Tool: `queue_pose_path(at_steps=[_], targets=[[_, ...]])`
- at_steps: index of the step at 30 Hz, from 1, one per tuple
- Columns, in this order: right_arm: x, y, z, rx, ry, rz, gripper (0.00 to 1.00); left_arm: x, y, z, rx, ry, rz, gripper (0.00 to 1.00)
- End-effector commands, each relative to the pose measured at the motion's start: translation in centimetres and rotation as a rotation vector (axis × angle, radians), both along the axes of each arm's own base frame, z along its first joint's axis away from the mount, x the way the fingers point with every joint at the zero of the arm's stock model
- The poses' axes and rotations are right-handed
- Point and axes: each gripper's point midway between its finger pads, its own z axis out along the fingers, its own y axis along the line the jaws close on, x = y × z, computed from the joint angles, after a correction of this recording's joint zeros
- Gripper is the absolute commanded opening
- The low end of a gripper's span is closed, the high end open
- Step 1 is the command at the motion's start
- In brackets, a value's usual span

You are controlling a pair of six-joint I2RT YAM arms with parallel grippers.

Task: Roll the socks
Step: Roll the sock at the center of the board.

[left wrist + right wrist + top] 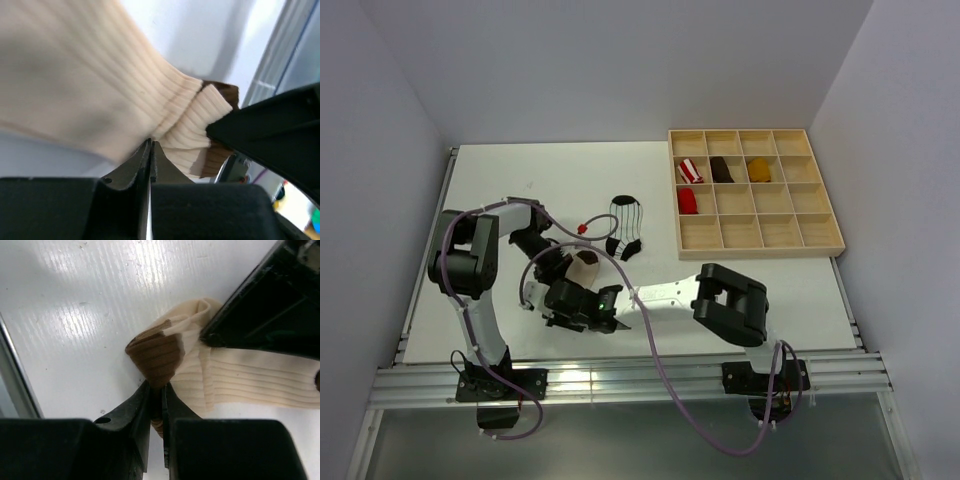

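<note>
White table [520,180]; left pincer [150,145], right pincer [156,390] both pinched shut on cream sock [240,375]

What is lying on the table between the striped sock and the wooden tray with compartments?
Nothing. In the top view, the table is bare between the striped sock and the wooden tray.

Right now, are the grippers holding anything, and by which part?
Both pinch the cream sock. The right gripper grips its brown end, and the left gripper grips the ribbed cream fabric close to that end.
</note>
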Motion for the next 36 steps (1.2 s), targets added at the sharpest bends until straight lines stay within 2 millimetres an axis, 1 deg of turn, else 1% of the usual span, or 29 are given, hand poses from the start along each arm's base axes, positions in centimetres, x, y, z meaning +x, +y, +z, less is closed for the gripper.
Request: queue_pose_path(at_steps=[1, 2, 4, 6, 8, 9, 10, 11, 13, 14, 16, 17, 18, 19, 20, 22, 23, 25, 26, 27, 28, 29, 30, 31, 32, 33, 34, 35, 36], targets=[[-2.3, -0.4, -0.6, -0.032, 0.192, 0.019, 0.08, 5.3, -1.2, 1.2, -0.029, -0.224, 0.052, 0.09], [-2.3, -0.6, -0.9, -0.035, 0.223, 0.008, 0.07, 5.8, -1.3, 1.3, -0.02, -0.228, 0.085, 0.14], [-2.3, -0.6, -1.1, -0.035, 0.261, 0.003, 0.07, 6.5, -1.5, 1.8, -0.031, -0.26, 0.099, 0.13], [-2.0, -0.7, -1.6, -0.033, 0.324, -0.01, 0.07, 7.1, -1.6, 2.3, -0.03, -0.267, 0.137, 0.16], [-2.1, -0.7, -2.2, -0.037, 0.378, -0.019, 0.06, 7.8, -1.6, 2.6, -0.037, -0.282, 0.173, 0.16], [-1.9, -0.6, -2.0, -0.025, 0.414, -0.008, 0.06, 8.2, -1.5, 2.9, -0.035, -0.295, 0.19, 0.16], [-1.9, -0.7, -2.2, -0.022, 0.449, -0.027, 0.06, 9.2, -1.3, 2.9, -0.029, -0.329, 0.214, 0.15], [-1.9, -0.6, -2.4, -0.018, 0.474, -0.041, 0.06, 9.7, -1.0, 3.0, -0.017, -0.332, 0.255, 0.15], [-1.8, -0.5, -2.1, 0.003, 0.549, -0.033, 0.06, 10.8, -0.5, 3.6, -0.007, -0.362, 0.313, 0.16], [-1.8, -0.5, -2.2, 0.012, 0.593, -0.046, 0.06, 12.0, 0.2, 4.1, -0.012, -0.382, 0.363, 0.15], [-1.6, -0.5, -1.5, 0.046, 0.681, -0.032, 0.07, 13.5, 0.9, 5.1, -0.029, -0.402, 0.434, 0.15], [-1.5, -0.5, -1.5, 0.057, 0.72, -0.038, 0.07, 14.8, 2.0, 6.0, -0.038, -0.413, 0.508, 0.16], [-1.2, -0.4, -1.3, 0.069, 0.743, -0.042, 0.07, 15.2, 2.2, 6.8, -0.07, -0.417, 0.528, 0.16], [-1.0, -0.5, -0.9, 0.084, 0.79, -0.037, 0.07, 15.9, 3.3, 7.4, -0.08, -0.429, 0.571, 0.16], [-0.9, -0.6, -1.2, 0.085, 0.826, -0.045, 0.07, 16.7, 4.7, 8.1, -0.083, -0.436, 0.635, 0.16], [-0.4, -0.6, -1.0, 0.103, 0.887, -0.046, 0.07, 17.5, 6.3, 9.5, -0.106, -0.477, 0.684, 0.15], [-0.5, -0.7, -1.0, 0.104, 0.922, -0.053, 0.07, 17.6, 6.7, 9.9, -0.111, -0.491, 0.698, 0.16], [-0.2, -0.3, -0.4, 0.116, 0.975, -0.046, 0.08, 17.2, 7.0, 10.9, -0.124, -0.518, 0.67, 0.17], [-0.3, -0.6, -1.0, 0.1, 1.045, -0.059, 0.08, 17.0, 7.0, 11.3, -0.125, -0.54, 0.652, 0.17], [0.2, 0.0, -0.3, 0.116, 1.062, -0.047, 0.08, 16.8, 7.1, 11.4, -0.125, -0.551, 0.641, 0.17], [0.2, 0.0, -0.2, 0.116, 1.092, -0.048, 0.08, 16.3, 7.0, 11.6, -0.129, -0.55, 0.623, 0.17], [0.2, -0.2, -0.7, 0.105, 1.152, -0.062, 0.08, 15.8, 7.1, 11.2, -0.123, -0.563, 0.595, 0.18], [0.4, 0.3, 0.0, 0.118, 1.171, -0.044, 0.08, 15.5, 7.0, 11.7, -0.127, -0.591, 0.58, 0.18], [0.5, 0.3, -0.5, 0.108, 1.202, -0.058, 0.08, 14.6, 7.0, 11.2, -0.125, -0.608, 0.532, 0.2], [0.6, 0.3, -0.6, 0.108, 1.215, -0.064, 0.08, 13.9, 6.8, 11.2, -0.134, -0.613, 0.505, 0.2], [0.8, 0.5, -0.1, 0.12, 1.234, -0.052, 0.08, 13.5, 6.8, 11.7, -0.136, -0.647, 0.481, 0.22], [1.0, 0.5, -0.6, 0.114, 1.253, -0.059, 0.09, 12.8, 6.6, 11.8, -0.145, -0.66, 0.451, 0.22], [1.1, 0.5, -0.6, 0.112, 1.27, -0.071, 0.09, 11.6, 6.5, 11.6, -0.147, -0.678, 0.41, 0.25], [1.6, 0.6, -0.5, 0.123, 1.277, -0.078, 0.09, 11.0, 6.4, 11.5, -0.153, -0.685, 0.387, 0.27]])
